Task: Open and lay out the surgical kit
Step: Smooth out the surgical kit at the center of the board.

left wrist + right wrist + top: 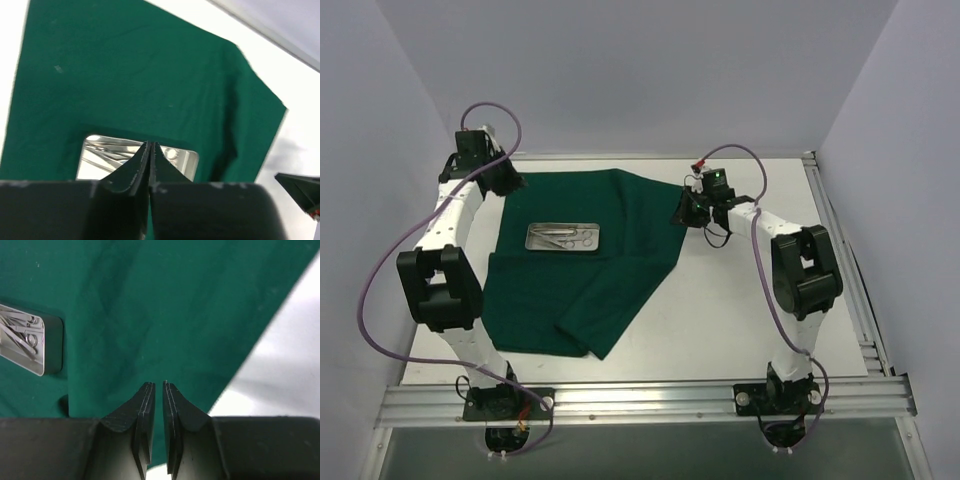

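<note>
Lengthwise left to right, metal tray (534, 243) on green wrap (630, 215)

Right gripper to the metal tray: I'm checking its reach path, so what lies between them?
Only green cloth, folded once on the way; the right wrist view shows it between the right gripper and the metal tray.

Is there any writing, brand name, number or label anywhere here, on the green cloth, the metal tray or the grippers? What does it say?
No text can be read in any view.
Green cloth: plain, with no print or tag showing.
Metal tray and the instruments in it: any engraving is too small to tell.
Left gripper and right gripper: plain black, with no marking.
</note>
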Tool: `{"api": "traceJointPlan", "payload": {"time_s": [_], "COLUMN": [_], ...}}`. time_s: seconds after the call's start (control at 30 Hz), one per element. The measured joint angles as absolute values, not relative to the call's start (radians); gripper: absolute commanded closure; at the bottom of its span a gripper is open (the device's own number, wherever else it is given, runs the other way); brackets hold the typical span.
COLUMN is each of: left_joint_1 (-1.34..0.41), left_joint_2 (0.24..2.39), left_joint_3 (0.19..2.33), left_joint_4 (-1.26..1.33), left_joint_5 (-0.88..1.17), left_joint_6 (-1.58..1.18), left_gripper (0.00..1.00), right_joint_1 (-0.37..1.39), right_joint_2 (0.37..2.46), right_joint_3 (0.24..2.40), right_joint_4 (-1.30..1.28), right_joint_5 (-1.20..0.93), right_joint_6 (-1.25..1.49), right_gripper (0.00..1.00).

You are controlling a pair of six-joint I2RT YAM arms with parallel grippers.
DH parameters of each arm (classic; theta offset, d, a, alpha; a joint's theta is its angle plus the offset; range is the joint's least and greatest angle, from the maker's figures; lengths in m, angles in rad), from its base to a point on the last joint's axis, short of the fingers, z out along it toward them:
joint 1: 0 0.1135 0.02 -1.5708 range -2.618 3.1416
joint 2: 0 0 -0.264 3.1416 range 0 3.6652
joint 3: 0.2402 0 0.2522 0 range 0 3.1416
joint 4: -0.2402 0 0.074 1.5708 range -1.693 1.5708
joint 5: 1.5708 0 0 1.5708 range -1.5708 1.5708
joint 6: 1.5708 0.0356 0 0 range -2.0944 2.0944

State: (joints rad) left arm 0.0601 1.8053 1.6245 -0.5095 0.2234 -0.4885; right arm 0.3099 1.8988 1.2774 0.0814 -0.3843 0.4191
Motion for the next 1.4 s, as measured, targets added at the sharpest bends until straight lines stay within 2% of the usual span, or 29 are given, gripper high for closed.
{"api": "traceJointPlan", "payload": {"time_s": [0.23, 0.43, 0.93, 1.4], "left_joint_1": [0.095, 0.091, 0.094, 0.107], "left_joint_2": [2.086, 2.162, 2.410, 2.537], "left_joint_3": [1.817, 1.834, 2.136, 2.336], "left_joint_4": [-0.596, -0.666, -0.910, -1.056], "left_joint_5": [0.172, 0.101, -0.094, -0.104], "left_joint_6": [-0.447, -0.447, -0.413, -0.372], "left_gripper": [0.98, 0.98, 0.98, 0.98], "right_joint_1": [0.329, 0.327, 0.319, 0.311], "right_joint_2": [2.024, 2.099, 2.192, 2.392], "right_joint_3": [1.352, 1.413, 1.515, 1.914], "right_joint_4": [0.131, 0.131, 0.065, -0.170], "right_joint_5": [-0.389, -0.390, -0.350, -0.097], "right_joint_6": [0.418, 0.407, 0.371, 0.301], "right_gripper": [0.90, 0.91, 0.92, 0.92]}}
